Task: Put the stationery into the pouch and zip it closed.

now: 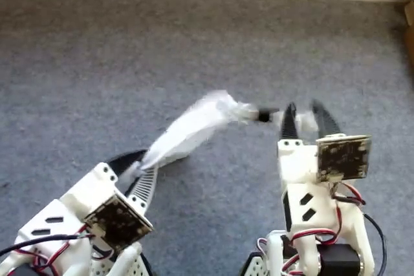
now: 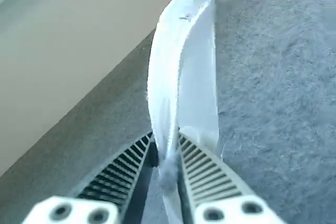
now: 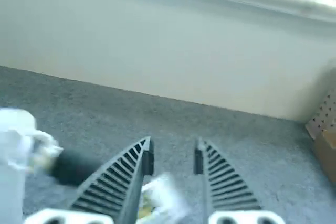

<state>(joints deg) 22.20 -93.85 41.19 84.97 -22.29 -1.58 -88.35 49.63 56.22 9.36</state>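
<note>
A white pouch [image 1: 194,127] stretches from my left gripper [image 1: 137,167] toward the right arm. In the left wrist view the left gripper [image 2: 165,166] is shut on one end of the pouch [image 2: 184,77]. A small black tab [image 1: 264,116] hangs at the pouch's far end beside a white knot. My right gripper [image 1: 304,116] is open just past that end, its fingertips [image 1: 289,113] close to the tab but not holding it. The right wrist view has the right gripper [image 3: 172,153] open, the black tab [image 3: 73,167] off to one side, and a small white piece [image 3: 163,198] beneath the fingers.
Grey carpet [image 1: 97,63] covers the whole work surface. A pale wall [image 3: 157,51] runs along its far edge. A brown box [image 3: 325,145] sits at the far right edge.
</note>
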